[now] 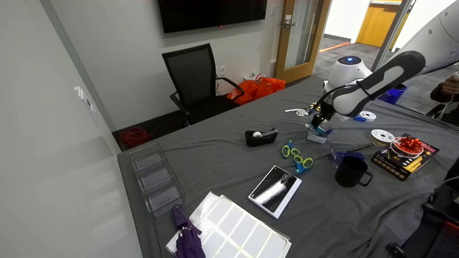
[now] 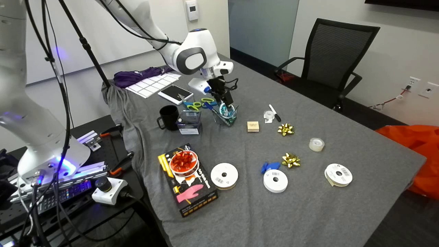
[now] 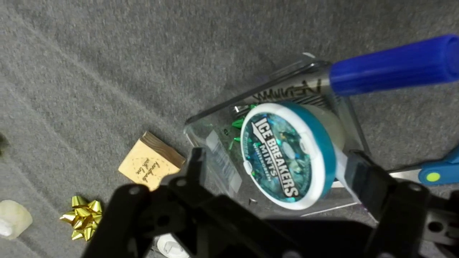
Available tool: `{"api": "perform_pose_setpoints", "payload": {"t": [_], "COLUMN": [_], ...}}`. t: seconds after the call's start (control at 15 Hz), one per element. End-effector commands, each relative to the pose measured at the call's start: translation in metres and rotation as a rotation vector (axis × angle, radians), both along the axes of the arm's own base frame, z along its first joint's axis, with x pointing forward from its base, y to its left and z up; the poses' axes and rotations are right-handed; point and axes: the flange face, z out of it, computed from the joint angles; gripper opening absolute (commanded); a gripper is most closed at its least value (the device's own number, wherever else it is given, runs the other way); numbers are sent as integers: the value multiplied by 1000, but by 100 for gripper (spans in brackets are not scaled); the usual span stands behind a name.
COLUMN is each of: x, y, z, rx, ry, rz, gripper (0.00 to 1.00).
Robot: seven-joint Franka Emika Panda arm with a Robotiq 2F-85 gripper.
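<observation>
My gripper (image 3: 279,165) is open in the wrist view, with one black finger on each side of a round teal and white mint container (image 3: 279,157). I cannot tell whether the right finger touches it. The container stands tilted in a clear plastic box (image 3: 222,165), and also shows in an exterior view (image 2: 226,110). A blue-capped marker (image 3: 391,66) leans out of the box, and green shiny bits lie inside. A wooden block (image 3: 150,161) sits beside the box, near the left finger. My gripper (image 2: 224,97) is low over the box (image 1: 317,137) in both exterior views.
Two pairs of scissors (image 1: 303,165), a black mug (image 1: 351,171) and a purple-tinted clear box (image 2: 189,121) stand near the gripper. A white-edged box (image 1: 275,191), tape dispenser (image 1: 261,138), gold bows (image 2: 285,129), ribbon spools (image 2: 224,175) and a black box (image 2: 192,202) lie farther off.
</observation>
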Motion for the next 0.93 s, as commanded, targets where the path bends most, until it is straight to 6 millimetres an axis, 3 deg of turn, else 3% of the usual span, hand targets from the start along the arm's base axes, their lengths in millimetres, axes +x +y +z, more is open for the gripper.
{"api": "perform_pose_setpoints", "payload": {"t": [0.0, 0.87], "x": [1, 9], "y": [-8, -11], "z": [-1, -21], "rx": [-15, -52], "ry": [21, 2], "rz": [-1, -40], "gripper": [100, 100]}}
